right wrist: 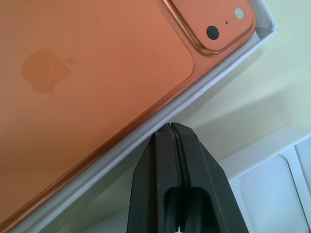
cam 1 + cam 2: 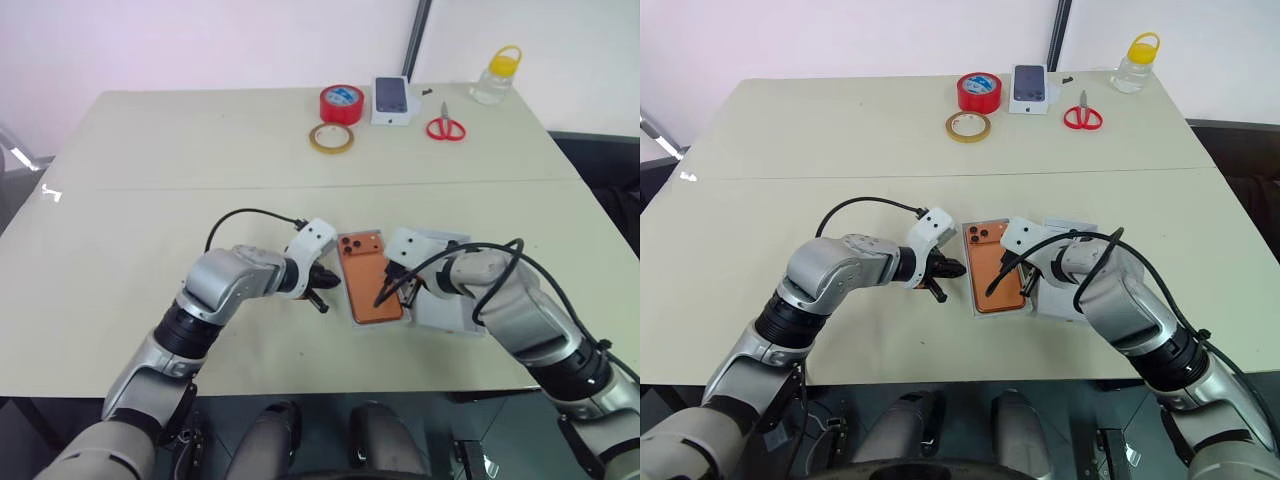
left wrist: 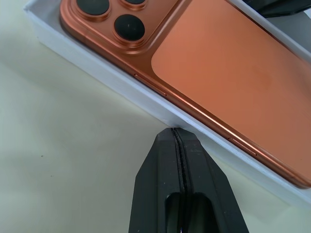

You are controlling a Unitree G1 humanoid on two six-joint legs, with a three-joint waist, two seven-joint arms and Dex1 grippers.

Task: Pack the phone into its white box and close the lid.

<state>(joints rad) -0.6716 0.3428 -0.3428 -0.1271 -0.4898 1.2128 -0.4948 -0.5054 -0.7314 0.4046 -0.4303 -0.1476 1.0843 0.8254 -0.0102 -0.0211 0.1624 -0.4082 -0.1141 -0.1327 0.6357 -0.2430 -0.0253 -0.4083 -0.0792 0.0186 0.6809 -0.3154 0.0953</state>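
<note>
In one white box (image 3: 146, 99), one phone (image 3: 228, 73), back up.

Your phone (image 2: 369, 281) is orange, back up, with its dark lens cluster at the far end from you, and it lies flat inside the white box (image 3: 146, 99), whose low walls frame it closely. Just right of the white box, touching or nearly so, you have the lid (image 2: 447, 300), white, flat on the table, partly hidden, box not yet covered.

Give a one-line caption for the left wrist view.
Shut left pincer at the outer wall of the white box, orange phone lying back-up inside.
</note>
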